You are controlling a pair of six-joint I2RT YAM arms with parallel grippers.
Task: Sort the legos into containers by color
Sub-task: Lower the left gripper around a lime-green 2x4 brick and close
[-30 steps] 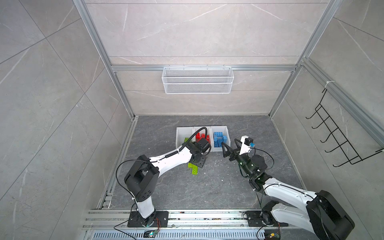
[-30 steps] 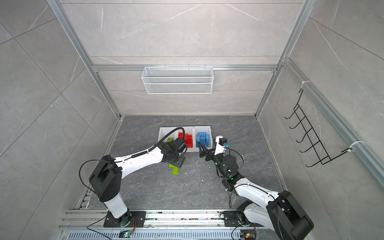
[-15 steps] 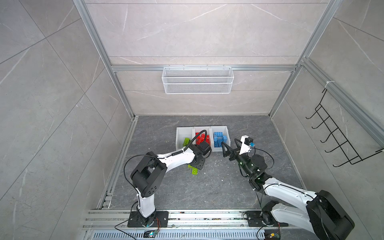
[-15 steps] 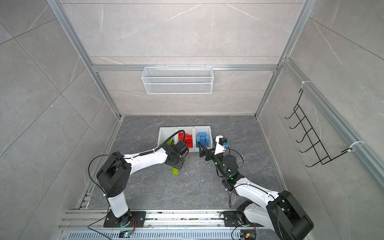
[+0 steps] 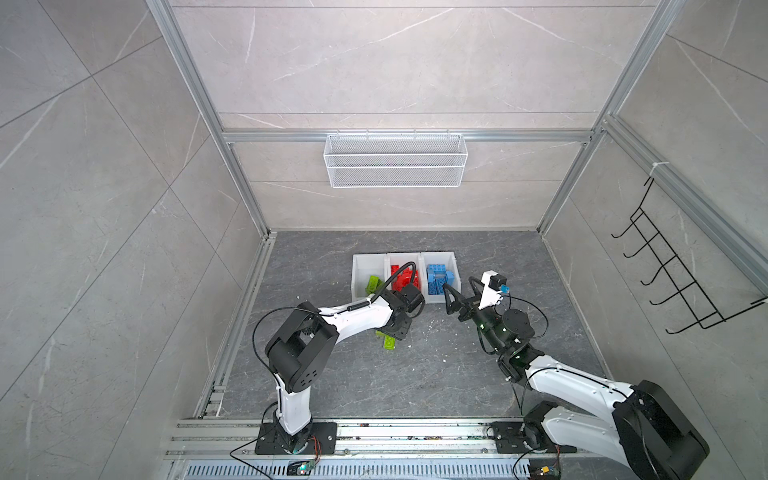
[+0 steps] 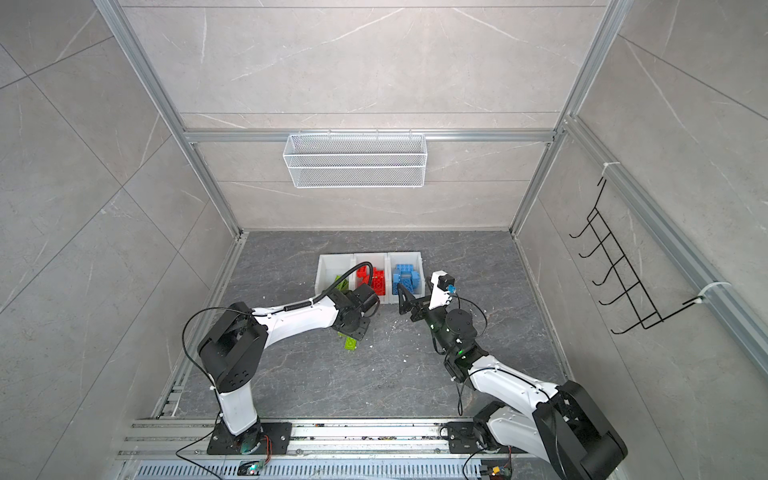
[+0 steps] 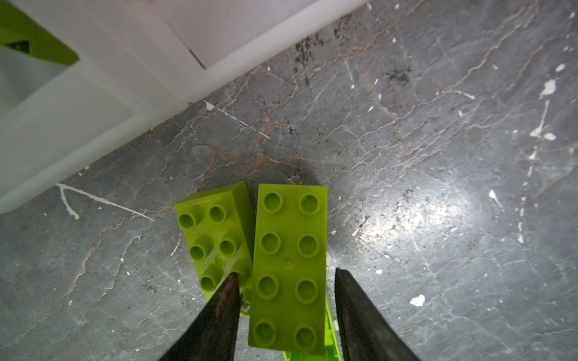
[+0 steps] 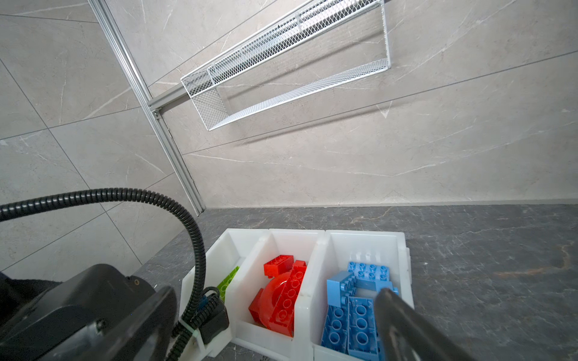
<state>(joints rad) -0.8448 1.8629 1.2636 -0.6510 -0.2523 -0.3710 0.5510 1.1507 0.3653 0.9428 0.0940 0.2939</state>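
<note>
Three white containers [image 5: 358, 266]: red pieces [image 5: 405, 280] in the middle, blue pieces [image 5: 436, 277] at the right-arm end, one green piece [image 5: 372, 284] in the third. Unsorted on the floor [image 5: 415, 374] before them: a long green brick [image 7: 289, 268] just beside a shorter green brick [image 7: 212, 231]. Low over the pair, left gripper [image 7: 286, 274] with fingers [image 7: 219, 312] apart astride the long brick, not clamped. Near the blue pieces, right gripper [image 5: 457, 291] raised, fingers spread wide, empty.
</note>
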